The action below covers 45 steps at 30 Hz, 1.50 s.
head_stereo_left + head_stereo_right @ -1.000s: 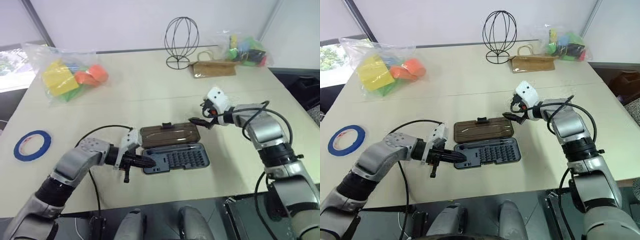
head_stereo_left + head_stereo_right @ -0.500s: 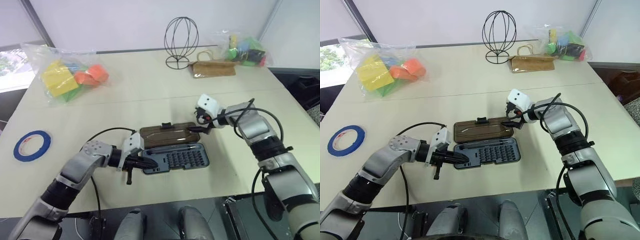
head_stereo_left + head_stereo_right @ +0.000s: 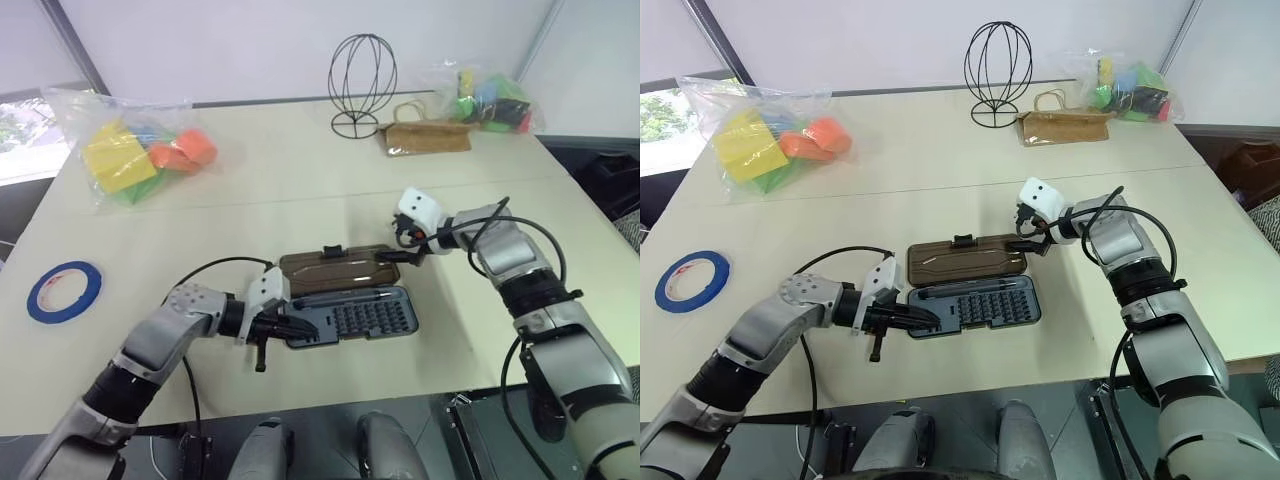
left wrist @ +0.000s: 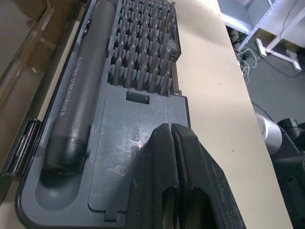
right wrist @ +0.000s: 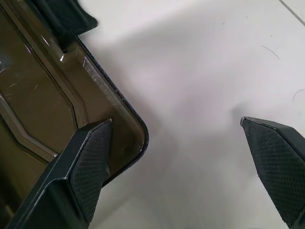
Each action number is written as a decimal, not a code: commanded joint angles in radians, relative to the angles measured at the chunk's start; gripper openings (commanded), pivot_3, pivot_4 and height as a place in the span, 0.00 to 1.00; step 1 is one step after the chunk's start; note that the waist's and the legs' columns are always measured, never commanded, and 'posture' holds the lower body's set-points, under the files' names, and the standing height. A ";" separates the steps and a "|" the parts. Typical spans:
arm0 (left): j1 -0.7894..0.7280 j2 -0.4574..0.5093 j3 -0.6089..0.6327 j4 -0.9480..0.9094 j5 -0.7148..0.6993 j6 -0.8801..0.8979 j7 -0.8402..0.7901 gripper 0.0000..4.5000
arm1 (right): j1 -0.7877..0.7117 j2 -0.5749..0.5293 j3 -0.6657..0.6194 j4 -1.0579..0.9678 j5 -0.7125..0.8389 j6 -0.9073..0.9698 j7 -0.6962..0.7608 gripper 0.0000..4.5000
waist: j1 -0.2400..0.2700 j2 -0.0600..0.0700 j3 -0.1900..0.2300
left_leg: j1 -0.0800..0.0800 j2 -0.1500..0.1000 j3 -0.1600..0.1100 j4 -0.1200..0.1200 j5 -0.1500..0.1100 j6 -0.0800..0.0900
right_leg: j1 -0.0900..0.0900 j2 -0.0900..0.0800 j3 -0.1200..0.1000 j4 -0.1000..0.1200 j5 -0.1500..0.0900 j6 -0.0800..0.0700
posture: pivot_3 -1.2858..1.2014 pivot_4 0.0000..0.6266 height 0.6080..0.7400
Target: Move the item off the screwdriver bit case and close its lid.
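Case: we find the screwdriver bit case open at table centre — nothing lies on its tray, so the clearing step looks done.
Lid: the lid lies flat at 12 o'clock of the tray, not yet folded over.
Left gripper: fingers pressed together, tips over the tray's 9 o'clock end.
Right gripper: fingers spread wide — one pad over the lid's 3 o'clock corner.
Remaining: we judge that swinging the lid shut is left.

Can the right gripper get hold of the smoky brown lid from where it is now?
Probably yes. The right gripper is open at the smoky brown translucent plastic lid, one of its fingers over the corner; nothing lies on the lid or blocks it.
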 commanded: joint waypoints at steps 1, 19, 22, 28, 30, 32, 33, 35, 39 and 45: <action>0.019 0.001 -0.006 -0.003 0.022 -0.001 0.008 0.01 | 0.014 0.005 0.003 -0.066 0.002 0.006 0.042 1.00 | 0.000 0.000 0.000 | 0.000 0.000 0.000 0.000 0.000 0.000 | 0.000 0.000 0.000 0.000 0.000 0.000 | 0.52 0.24 1.00; 0.053 -0.002 -0.007 -0.043 0.029 -0.003 0.028 0.01 | -0.135 0.074 0.013 0.389 -0.074 -0.493 0.112 1.00 | -0.003 0.000 0.000 | 0.001 0.000 0.000 0.000 0.000 0.000 | 0.001 0.000 0.000 0.000 0.000 0.000 | 0.52 0.24 1.00; 0.059 -0.001 -0.005 -0.052 0.028 0.001 0.035 0.01 | -0.172 0.090 0.010 0.466 -0.083 -0.518 0.116 1.00 | -0.008 0.000 0.000 | 0.002 0.000 0.000 0.000 0.001 -0.001 | 0.002 0.000 0.000 0.001 0.000 0.000 | 0.52 0.24 1.00; 0.067 -0.003 0.001 -0.067 0.026 0.010 0.052 0.01 | -0.230 0.119 -0.011 0.560 -0.078 -0.528 0.144 1.00 | -0.021 0.000 0.000 | 0.003 0.000 -0.001 0.000 0.002 -0.003 | 0.002 0.000 0.000 0.002 0.000 0.000 | 0.52 0.24 1.00; 0.069 -0.004 0.003 -0.073 0.024 0.015 0.058 0.01 | -0.248 0.122 -0.021 0.572 -0.065 -0.523 0.178 1.00 | -0.022 0.000 0.000 | 0.003 0.000 -0.001 0.000 0.002 -0.003 | 0.002 0.000 0.000 0.002 0.000 0.000 | 0.52 0.24 1.00; 0.072 -0.003 0.004 -0.074 0.022 0.017 0.061 0.01 | -0.266 0.124 -0.032 0.579 -0.051 -0.503 0.221 1.00 | -0.022 0.001 0.000 | 0.002 0.000 -0.001 0.000 0.002 -0.003 | 0.002 0.000 0.000 0.002 0.000 0.000 | 0.52 0.24 1.00; 0.072 -0.002 0.004 -0.075 0.022 0.018 0.061 0.01 | -0.271 0.124 -0.036 0.582 -0.047 -0.494 0.239 1.00 | -0.022 0.001 0.000 | 0.002 0.000 -0.001 0.000 0.002 -0.003 | 0.002 0.000 0.000 0.002 0.000 0.000 | 0.52 0.24 1.00; 0.072 -0.001 0.006 -0.071 0.022 0.017 0.061 0.01 | -0.276 0.123 -0.039 0.581 -0.047 -0.491 0.272 1.00 | -0.023 0.001 0.000 | 0.002 0.000 -0.001 -0.001 0.002 -0.003 | 0.001 0.000 0.000 0.001 0.000 0.000 | 0.52 0.24 1.00; 0.065 -0.002 0.011 -0.058 0.024 0.015 0.062 0.01 | -0.280 0.125 -0.045 0.586 -0.056 -0.495 0.272 1.00 | -0.024 0.001 0.000 | 0.002 0.000 -0.001 -0.002 0.002 -0.003 | 0.001 0.000 0.000 0.001 0.000 0.000 | 0.52 0.24 1.00; 0.055 -0.005 0.014 -0.049 0.025 0.015 0.066 0.01 | -0.289 0.151 -0.064 0.609 -0.062 -0.510 0.209 1.00 | -0.024 0.001 0.000 | 0.002 0.000 -0.001 -0.002 0.002 -0.003 | 0.001 0.000 0.000 0.001 0.000 0.000 | 0.52 0.24 1.00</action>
